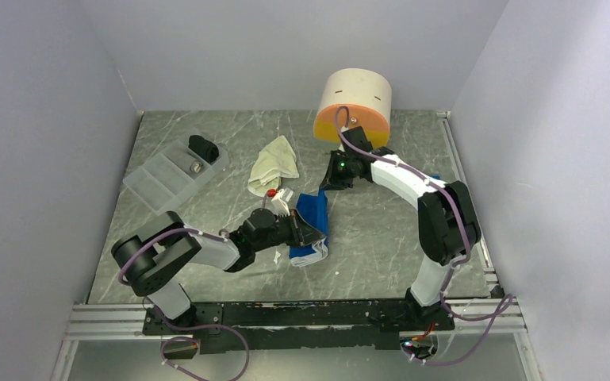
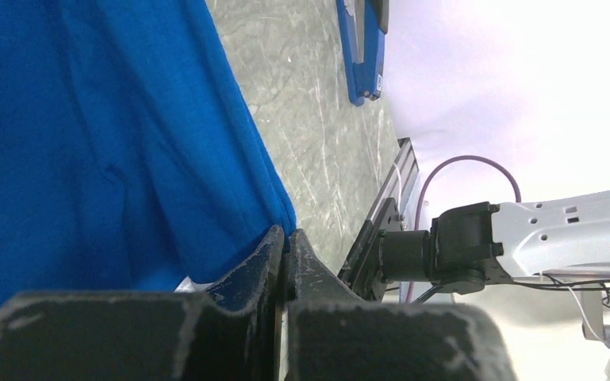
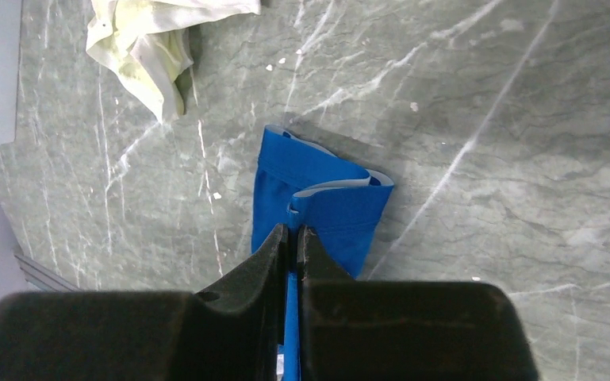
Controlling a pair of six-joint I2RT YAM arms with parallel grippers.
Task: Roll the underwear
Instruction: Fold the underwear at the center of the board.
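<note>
The royal blue underwear (image 1: 314,213) with white trim lies at the table's middle, held between both grippers. My left gripper (image 1: 308,235) is shut on its near edge; in the left wrist view the blue cloth (image 2: 103,143) fills the left side, pinched at the fingertips (image 2: 285,238). My right gripper (image 1: 330,179) is shut on its far end; in the right wrist view the cloth (image 3: 321,202) runs down between the closed fingers (image 3: 293,235). The cream-yellow underwear (image 1: 274,163) lies crumpled just beyond, also seen in the right wrist view (image 3: 155,40).
A clear plastic tray (image 1: 163,178) at the left holds a black rolled bundle (image 1: 204,147). A cream and orange cylinder (image 1: 354,103) stands at the back. A flat blue object (image 2: 362,48) lies by the right rail. Grey walls enclose the table.
</note>
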